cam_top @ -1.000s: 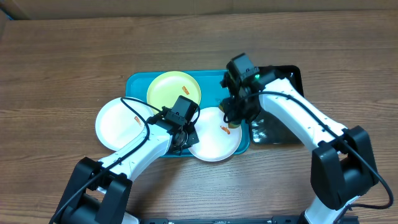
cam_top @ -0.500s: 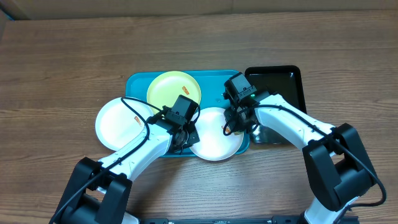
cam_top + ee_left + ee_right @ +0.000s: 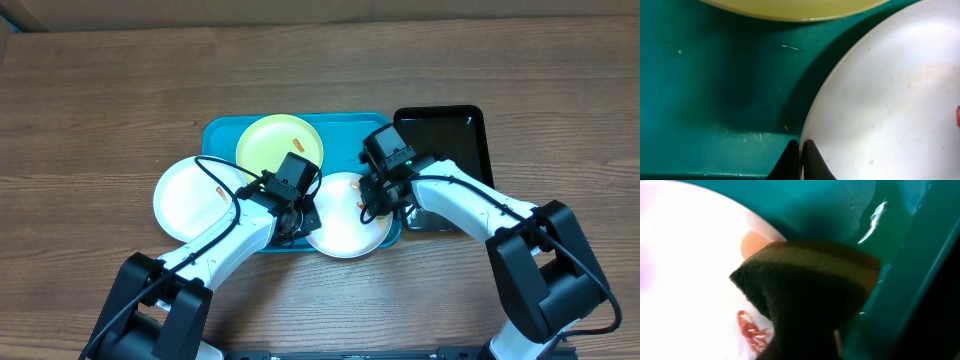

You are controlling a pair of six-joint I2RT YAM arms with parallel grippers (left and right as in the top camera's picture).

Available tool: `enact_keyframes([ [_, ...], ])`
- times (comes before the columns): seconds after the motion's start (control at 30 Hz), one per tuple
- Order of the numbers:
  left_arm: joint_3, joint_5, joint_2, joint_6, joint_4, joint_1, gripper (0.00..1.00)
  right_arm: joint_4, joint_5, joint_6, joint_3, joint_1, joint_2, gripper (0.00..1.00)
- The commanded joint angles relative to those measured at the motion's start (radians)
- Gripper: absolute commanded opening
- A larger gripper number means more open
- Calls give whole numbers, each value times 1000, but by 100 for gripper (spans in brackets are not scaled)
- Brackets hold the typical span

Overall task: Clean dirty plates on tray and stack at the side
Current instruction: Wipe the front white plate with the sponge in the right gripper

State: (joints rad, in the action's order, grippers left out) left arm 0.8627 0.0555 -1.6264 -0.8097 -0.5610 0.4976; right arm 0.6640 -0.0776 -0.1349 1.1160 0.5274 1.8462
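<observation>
Since a second ago the right arm has swung lower over the tray's (image 3: 222, 135) front right corner, so the right hand (image 3: 374, 202) is now just beside the red smear (image 3: 752, 330) on the front plate (image 3: 345, 232). That hand holds a sponge (image 3: 805, 280), dark scrub face towards its camera, yellow layer behind. The sponge sits over the plate just beside the smear, though we cannot tell whether it touches.

The left hand (image 3: 801, 159) has not shifted. Its jaws are narrow and pinch the front plate's left rim. This plate overhangs the tray's front rim.

The green plate (image 3: 278, 142) lies at the tray's back, near the middle. The left plate (image 3: 188, 200) straddles the tray's left rim, partly over the bench (image 3: 100, 90). A black tray (image 3: 450, 125) lies just beside the tray's right edge.
</observation>
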Motion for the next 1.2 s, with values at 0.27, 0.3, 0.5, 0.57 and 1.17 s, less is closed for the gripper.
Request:
enact_keyframes([
  [0.27,-23,14,-40,14,-11,7,4,-20,14,3,-32,58,-3,20],
  [0.3,-23,15,-40,18,-11,7,4,-20,18,3,-32,58,-3,19],
  [0.5,-23,15,-40,18,-11,7,4,-21,39,3,-36,58,-3,14],
  [0.57,-23,15,-40,18,-11,7,4,-23,71,3,-45,58,-3,12],
  [1.17,-23,15,-40,21,-11,7,4,-50,-338,2,-100,61,-3,9],
])
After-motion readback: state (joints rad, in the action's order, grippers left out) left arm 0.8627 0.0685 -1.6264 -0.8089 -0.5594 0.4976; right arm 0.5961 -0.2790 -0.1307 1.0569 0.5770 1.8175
